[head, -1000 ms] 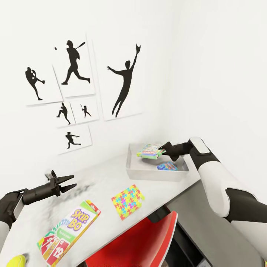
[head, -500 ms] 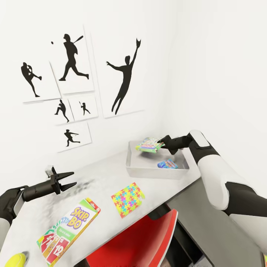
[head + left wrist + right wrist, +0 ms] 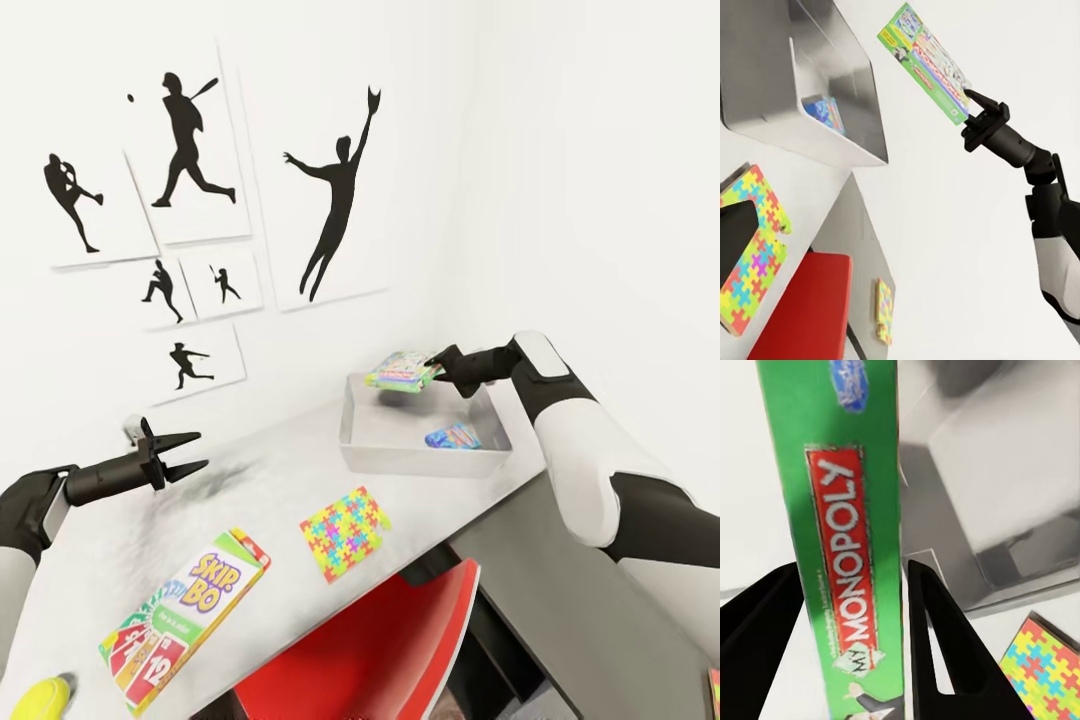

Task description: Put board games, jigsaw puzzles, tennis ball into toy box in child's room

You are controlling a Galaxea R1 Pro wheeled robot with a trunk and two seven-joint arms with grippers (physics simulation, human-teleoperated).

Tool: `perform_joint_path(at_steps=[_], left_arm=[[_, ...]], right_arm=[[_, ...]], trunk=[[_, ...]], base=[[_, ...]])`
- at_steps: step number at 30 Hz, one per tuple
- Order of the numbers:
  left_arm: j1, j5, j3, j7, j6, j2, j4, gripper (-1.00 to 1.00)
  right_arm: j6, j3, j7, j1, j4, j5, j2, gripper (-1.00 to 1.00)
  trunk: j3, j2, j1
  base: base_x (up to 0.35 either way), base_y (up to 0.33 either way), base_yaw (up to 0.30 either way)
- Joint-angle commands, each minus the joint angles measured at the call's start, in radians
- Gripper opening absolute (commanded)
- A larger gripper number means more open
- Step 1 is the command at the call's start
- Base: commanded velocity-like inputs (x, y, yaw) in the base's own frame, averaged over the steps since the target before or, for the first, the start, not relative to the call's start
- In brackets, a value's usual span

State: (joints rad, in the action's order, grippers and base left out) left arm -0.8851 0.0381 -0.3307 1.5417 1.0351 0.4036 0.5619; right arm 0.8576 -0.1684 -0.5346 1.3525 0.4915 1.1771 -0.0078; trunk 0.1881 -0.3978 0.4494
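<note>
The pale grey toy box (image 3: pixel 400 462) stands at the far right end of the table (image 3: pixel 270 480), with a blue-purple board game (image 3: pixel 452 437) lying in it. My right gripper (image 3: pixel 436 371) is shut on the green-edged Monopoly board game (image 3: pixel 402 370), held level just above the box's far rim. In the right wrist view the Monopoly box (image 3: pixel 851 555) sits between the black fingers (image 3: pixel 934 637). My left gripper (image 3: pixel 187 453) hovers open over the table's left part. The Skip-Bo board game (image 3: pixel 185 615), a jigsaw puzzle (image 3: pixel 345 532) and the tennis ball (image 3: pixel 40 697) lie on the table nearer me.
A red chair (image 3: pixel 370 650) is tucked under the table's front edge. The dark grey cabinet (image 3: pixel 590 600) adjoins the table below my right arm. Another multicolour puzzle square (image 3: pixel 883 309) lies on top of the cabinet. White walls with baseball silhouettes (image 3: pixel 335 210) close the corner.
My right gripper has lifted the Monopoly game a little higher over the toy box. My left gripper has risen slightly and stays open. The camera has shifted a little.
</note>
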Motion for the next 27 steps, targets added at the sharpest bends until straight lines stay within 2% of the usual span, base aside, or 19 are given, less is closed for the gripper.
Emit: perform_joint_path(at_steps=[1, 12, 27], left_arm=[[-0.006, -0.002, 0.0, 0.005, 0.011, 0.001, -0.001, 1.0], [-0.029, -0.018, -0.001, 0.005, 0.012, 0.008, -0.004, 1.0], [-0.049, -0.021, -0.001, 0.005, 0.012, 0.011, -0.008, 1.0]], right_arm=[[0.001, -0.003, -0.011, 0.002, 0.001, 0.01, 0.001, -1.0], [0.003, 0.001, -0.011, 0.005, 0.001, 0.008, 0.029, -1.0], [0.005, 0.005, -0.01, 0.01, 0.001, 0.003, 0.046, -1.0]], trunk=[[0.004, -0.002, 0.001], [0.022, -0.002, 0.001], [0.046, -0.002, 0.001]], base=[[0.0, 0.0, 0.0], [0.0, 0.0, 0.0], [0.0, 0.0, 0.0]])
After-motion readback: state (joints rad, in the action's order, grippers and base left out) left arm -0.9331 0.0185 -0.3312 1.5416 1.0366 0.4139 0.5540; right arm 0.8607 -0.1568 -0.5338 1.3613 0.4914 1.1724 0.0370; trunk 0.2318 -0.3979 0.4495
